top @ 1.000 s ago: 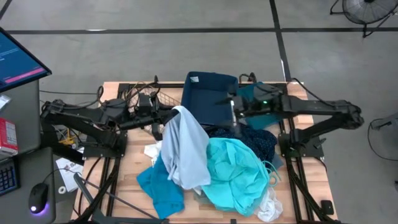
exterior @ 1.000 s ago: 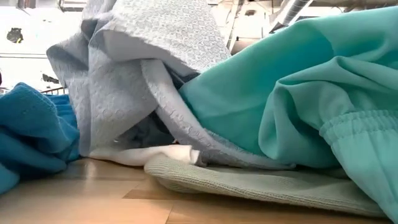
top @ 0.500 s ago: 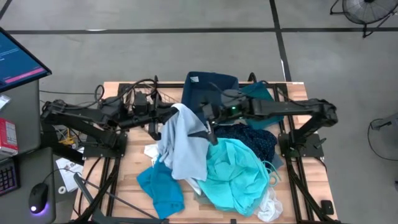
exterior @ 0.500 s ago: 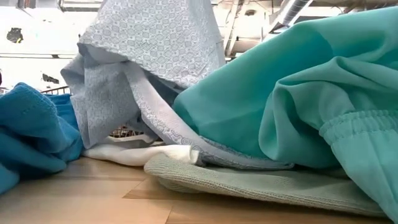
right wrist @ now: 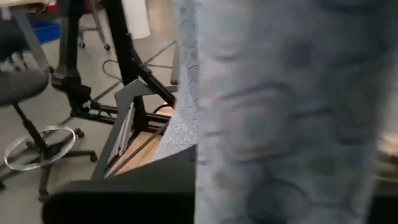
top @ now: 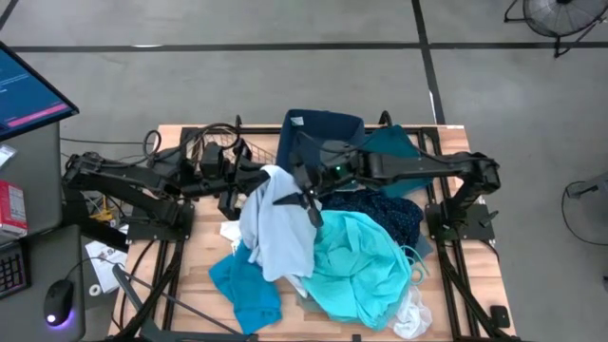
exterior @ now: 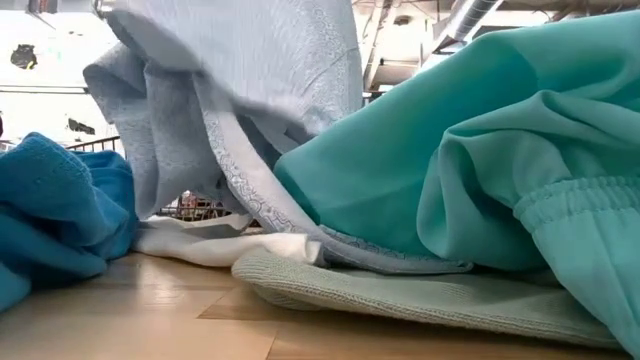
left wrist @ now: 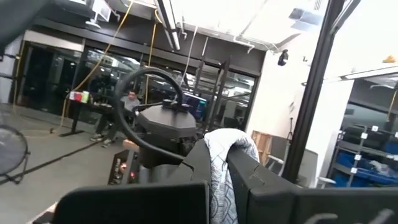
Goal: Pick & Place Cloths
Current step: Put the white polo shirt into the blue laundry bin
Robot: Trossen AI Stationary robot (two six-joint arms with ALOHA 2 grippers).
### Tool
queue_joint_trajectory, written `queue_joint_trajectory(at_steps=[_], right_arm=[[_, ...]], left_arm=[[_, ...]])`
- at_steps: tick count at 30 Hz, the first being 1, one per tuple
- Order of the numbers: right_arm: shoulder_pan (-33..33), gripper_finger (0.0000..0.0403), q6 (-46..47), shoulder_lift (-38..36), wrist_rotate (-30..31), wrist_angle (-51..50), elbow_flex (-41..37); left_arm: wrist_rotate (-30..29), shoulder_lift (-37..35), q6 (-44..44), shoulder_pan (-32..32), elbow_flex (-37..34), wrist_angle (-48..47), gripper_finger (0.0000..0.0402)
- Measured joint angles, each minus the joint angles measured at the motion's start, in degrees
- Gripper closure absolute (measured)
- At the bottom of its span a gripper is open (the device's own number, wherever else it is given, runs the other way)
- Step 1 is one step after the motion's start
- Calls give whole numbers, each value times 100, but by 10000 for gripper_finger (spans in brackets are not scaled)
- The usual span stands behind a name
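You are early in the task: most cloths lie heaped on the worktop [top: 190, 275], and the dark blue bin [top: 318, 142] looks empty as far as I can see. The pale white-blue cloth [top: 277, 228] hangs lifted above the pile, its top edge pinched between the fingers of your left claw [top: 269, 175], which is closed on it. Your right claw [top: 309, 201] is against the same cloth's side; whether it grips, I cannot tell. The turquoise cloth [top: 356, 261], the teal one [top: 242, 290] and the navy dotted one [top: 399, 217] wait below.
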Motion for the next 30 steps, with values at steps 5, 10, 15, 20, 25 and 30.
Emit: queue_joint_trajectory(at_steps=[5,10,15,20,25,30], right_arm=[[-290,398,271,-594,934,-779,94],[-914,400,-259,-1217,2195,-1804,996],[-1643,401,-609,-1327,2818,-2020,1761],[-2368,402,-672,-1288,2802,-1926,2236],[-2822,402,-885,-1255,2797,-1374,2282],[-3159,402,-422,-1272,2205,-1333,2299]], left_arm=[[-2,-8,-165,-6,1,66,398],[-78,12,123,-123,4,18,374],[-34,38,290,-178,9,-256,332],[-94,39,115,-166,9,-680,300],[-83,39,-300,-182,9,-995,295],[-94,39,-309,-247,7,-995,301]])
